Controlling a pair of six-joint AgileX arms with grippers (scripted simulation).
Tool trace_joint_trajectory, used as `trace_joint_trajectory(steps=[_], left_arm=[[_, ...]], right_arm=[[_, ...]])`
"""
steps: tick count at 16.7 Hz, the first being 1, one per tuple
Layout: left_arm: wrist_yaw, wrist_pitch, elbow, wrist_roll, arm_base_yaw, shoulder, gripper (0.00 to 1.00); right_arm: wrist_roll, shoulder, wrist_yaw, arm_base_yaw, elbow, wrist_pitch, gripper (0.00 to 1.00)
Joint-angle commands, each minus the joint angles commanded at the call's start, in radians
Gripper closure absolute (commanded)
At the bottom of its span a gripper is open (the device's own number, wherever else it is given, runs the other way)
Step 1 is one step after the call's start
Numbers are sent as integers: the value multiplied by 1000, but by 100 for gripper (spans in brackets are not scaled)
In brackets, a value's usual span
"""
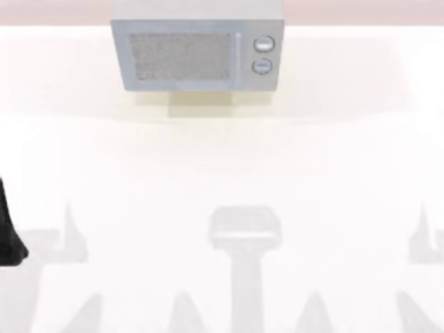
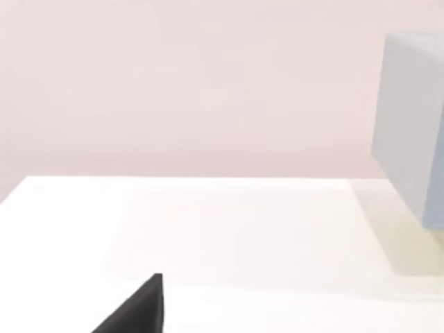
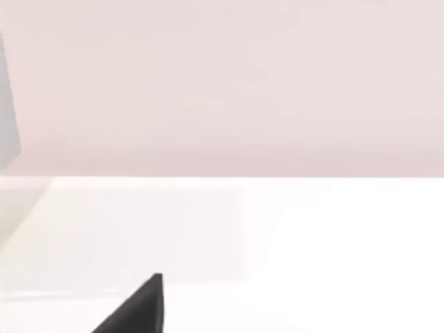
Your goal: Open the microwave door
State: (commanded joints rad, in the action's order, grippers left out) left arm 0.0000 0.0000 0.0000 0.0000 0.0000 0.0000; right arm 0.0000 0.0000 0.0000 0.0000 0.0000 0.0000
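Microwave door (image 1: 182, 59) sits shut, nothing begun; my left arm (image 1: 8, 232) waits at the table's left edge, jaws unreadable, and must reach the door's edge.

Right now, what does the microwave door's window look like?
Speckled grey mesh in a silver-grey door, shut on the microwave. Shows best in the top view.
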Motion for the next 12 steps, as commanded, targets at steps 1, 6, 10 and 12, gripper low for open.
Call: trace_joint_trajectory(steps=[1, 6, 10, 12], left_arm=[[0, 0, 0, 0, 0, 0, 0], [-49, -10, 93, -21, -57, 104, 0], [-161, -25, 309, -78, -180, 377, 0], [-229, -29, 449, -118, -257, 566, 0]], right_arm=[[0, 0, 0, 0, 0, 0, 0], [0, 0, 0, 0, 0, 0, 0], [0, 0, 0, 0, 0, 0, 0], [0, 0, 0, 0, 0, 0, 0]])
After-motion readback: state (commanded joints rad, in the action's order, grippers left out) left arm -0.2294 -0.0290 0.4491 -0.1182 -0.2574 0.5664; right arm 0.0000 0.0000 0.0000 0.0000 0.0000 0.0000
